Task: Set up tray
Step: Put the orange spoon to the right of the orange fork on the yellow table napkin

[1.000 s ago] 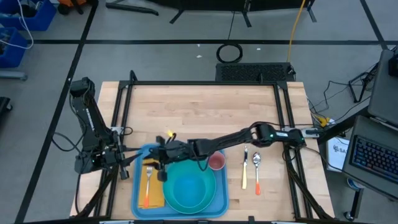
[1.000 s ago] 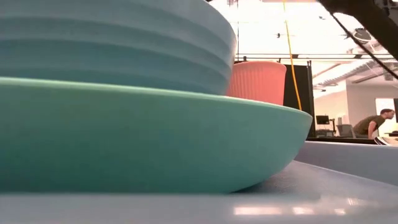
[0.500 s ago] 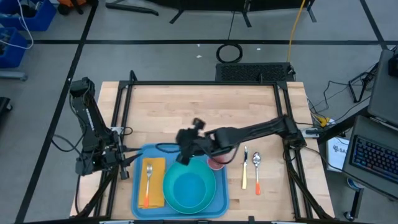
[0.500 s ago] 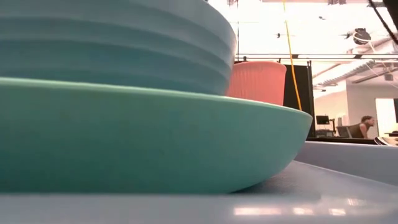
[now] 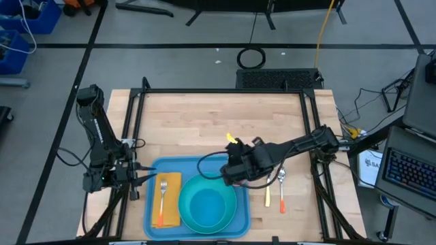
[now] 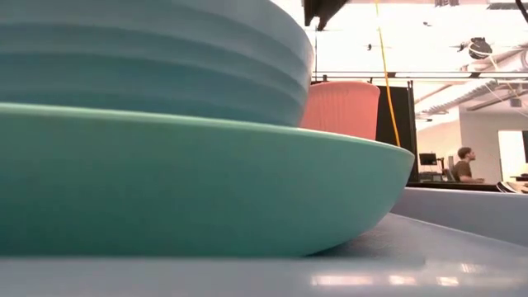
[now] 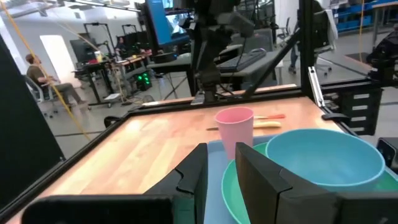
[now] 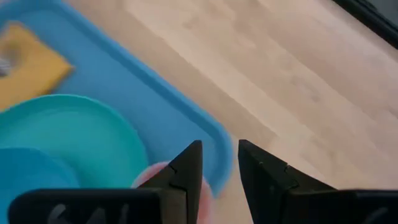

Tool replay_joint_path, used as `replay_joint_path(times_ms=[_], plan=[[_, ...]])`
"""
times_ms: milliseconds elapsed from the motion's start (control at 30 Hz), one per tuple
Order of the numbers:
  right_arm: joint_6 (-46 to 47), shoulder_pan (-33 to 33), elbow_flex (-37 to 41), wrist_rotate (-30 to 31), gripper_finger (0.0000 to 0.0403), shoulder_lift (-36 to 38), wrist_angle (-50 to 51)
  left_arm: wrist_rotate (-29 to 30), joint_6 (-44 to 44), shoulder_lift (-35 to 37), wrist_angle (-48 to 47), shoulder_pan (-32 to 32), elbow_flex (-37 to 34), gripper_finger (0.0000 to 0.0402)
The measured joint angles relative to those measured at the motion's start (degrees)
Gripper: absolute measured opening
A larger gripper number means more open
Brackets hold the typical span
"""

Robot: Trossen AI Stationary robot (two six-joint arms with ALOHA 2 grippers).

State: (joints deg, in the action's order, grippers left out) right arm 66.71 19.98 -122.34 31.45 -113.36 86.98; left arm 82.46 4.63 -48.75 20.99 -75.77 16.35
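Tray (image 5: 152, 216), blue, rimmed: lower centre of the high view, on the wooden table (image 5: 218, 122). Contents, large to small: turquoise plate (image 5: 228, 221) carrying a blue bowl (image 5: 206, 207); yellow napkin (image 5: 170, 204) at the tray's left with a fork (image 5: 162, 194) on it; pink cup (image 7: 235, 127) at the tray's far right corner. Outside the tray, to its right: knife (image 5: 268, 197) and spoon (image 5: 281, 185). Risk: the right gripper (image 8: 216, 163), fingers slightly parted and holding nothing, hangs directly over the cup; any drop or sideways sweep would likely tip it onto the plate. Its height above the rim is hard to judge. Left gripper (image 7: 221, 163), fingers a little apart and empty, waits at the tray's left edge.
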Motion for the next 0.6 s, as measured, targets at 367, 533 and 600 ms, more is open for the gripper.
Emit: replay_joint_path(times_ms=[367,533,600], plan=[[16.03,3.47,14.48,-8.62,0.0093,1.92,2.89,0.08,-3.19,0.0,-0.26,0.39,-0.01,0.0088],[24.38,5.85,23.79,-9.18,0.0093,5.84,3.02,0.09,-3.45,0.01,-0.22,2.03,0.0,0.0088],[28.6,7.12,27.22,-10.17,0.0093,7.79,3.0,0.07,-4.06,0.0,-0.23,2.69,0.0,0.0088]])
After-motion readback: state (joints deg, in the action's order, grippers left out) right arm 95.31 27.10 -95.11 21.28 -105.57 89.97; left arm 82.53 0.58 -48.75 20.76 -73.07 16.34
